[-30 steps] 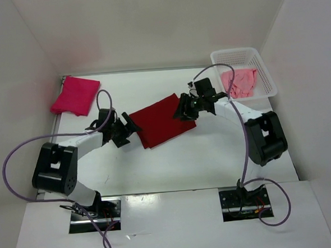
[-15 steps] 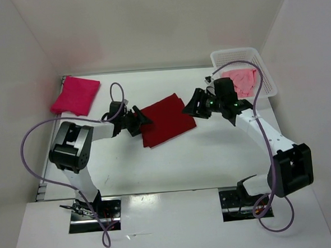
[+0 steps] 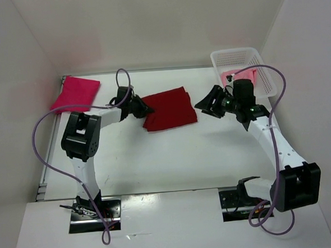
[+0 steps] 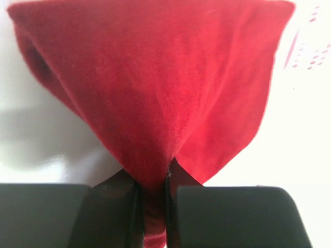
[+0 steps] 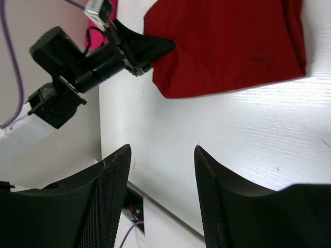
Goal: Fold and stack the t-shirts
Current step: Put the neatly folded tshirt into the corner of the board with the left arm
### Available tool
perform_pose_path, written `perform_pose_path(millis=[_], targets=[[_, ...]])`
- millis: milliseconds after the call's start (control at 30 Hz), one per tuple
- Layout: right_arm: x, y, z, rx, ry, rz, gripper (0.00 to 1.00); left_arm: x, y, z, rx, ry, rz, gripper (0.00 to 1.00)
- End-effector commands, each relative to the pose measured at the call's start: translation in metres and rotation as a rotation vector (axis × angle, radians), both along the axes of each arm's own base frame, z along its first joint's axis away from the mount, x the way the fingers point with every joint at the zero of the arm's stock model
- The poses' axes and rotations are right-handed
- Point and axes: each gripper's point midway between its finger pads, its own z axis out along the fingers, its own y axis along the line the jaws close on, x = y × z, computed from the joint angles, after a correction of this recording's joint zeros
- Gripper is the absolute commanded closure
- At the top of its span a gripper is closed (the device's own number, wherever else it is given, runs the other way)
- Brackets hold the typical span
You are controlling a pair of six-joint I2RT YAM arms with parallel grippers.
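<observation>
Top external view is showing the dark red t-shirt (image 3: 169,108) lying flatter and farther back on the table (image 3: 173,157) than half a second ago, its edges squared to the table where it lay askew. The left gripper (image 3: 144,109) has moved back and rightward with it and is pinching the cloth's left edge; in the left wrist view the fingers are closing tight on a bunched fold of red fabric (image 4: 155,77). The left arm is lying low, its forearm reaching rightward. The right gripper (image 3: 205,106) has drawn away from the shirt's right edge and is hovering apart from it, its fingers spread with nothing between them. The magenta t-shirt (image 3: 75,94) is resting folded at the far left corner, and the light pink t-shirt (image 3: 230,76) is sitting in the basket (image 3: 234,55).
</observation>
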Motion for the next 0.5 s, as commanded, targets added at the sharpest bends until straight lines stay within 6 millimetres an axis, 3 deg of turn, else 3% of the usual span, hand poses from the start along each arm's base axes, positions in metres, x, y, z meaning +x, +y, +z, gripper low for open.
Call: perform_pose_path(millis=[0, 133, 200, 233, 267, 300, 367, 400, 467], targets=[[-0.004, -0.003, 0.011, 0.036, -0.019, -0.003, 0.42, 0.046, 0.009, 0.067, 0.026, -0.186, 0.002, 0.99], [-0.005, -0.002, 0.012, 0.041, -0.019, 0.005, 0.42, 0.084, 0.043, 0.114, 0.026, -0.276, 0.048, 0.99], [-0.004, -0.001, 0.011, 0.046, -0.019, 0.013, 0.42, 0.100, 0.076, 0.137, 0.020, -0.316, 0.092, 1.00], [-0.003, -0.001, 0.009, 0.044, -0.010, 0.013, 0.42, 0.112, 0.088, 0.162, 0.019, -0.380, 0.099, 1.00], [-0.003, -0.001, 0.009, 0.044, -0.010, 0.013, 0.42, 0.117, 0.102, 0.173, 0.025, -0.401, 0.112, 1.00], [-0.003, 0.000, 0.005, 0.042, -0.005, 0.026, 0.42, 0.124, 0.135, 0.182, 0.044, -0.413, 0.162, 1.00], [-0.004, 0.002, -0.001, 0.046, 0.015, 0.036, 0.42, 0.133, 0.175, 0.198, 0.064, -0.447, 0.226, 1.00], [-0.003, 0.002, -0.004, 0.039, 0.019, 0.040, 0.42, 0.135, 0.221, 0.206, 0.082, -0.465, 0.303, 0.99], [-0.003, 0.003, -0.007, 0.037, 0.024, 0.052, 0.42, 0.125, 0.265, 0.201, 0.107, -0.461, 0.376, 0.94]])
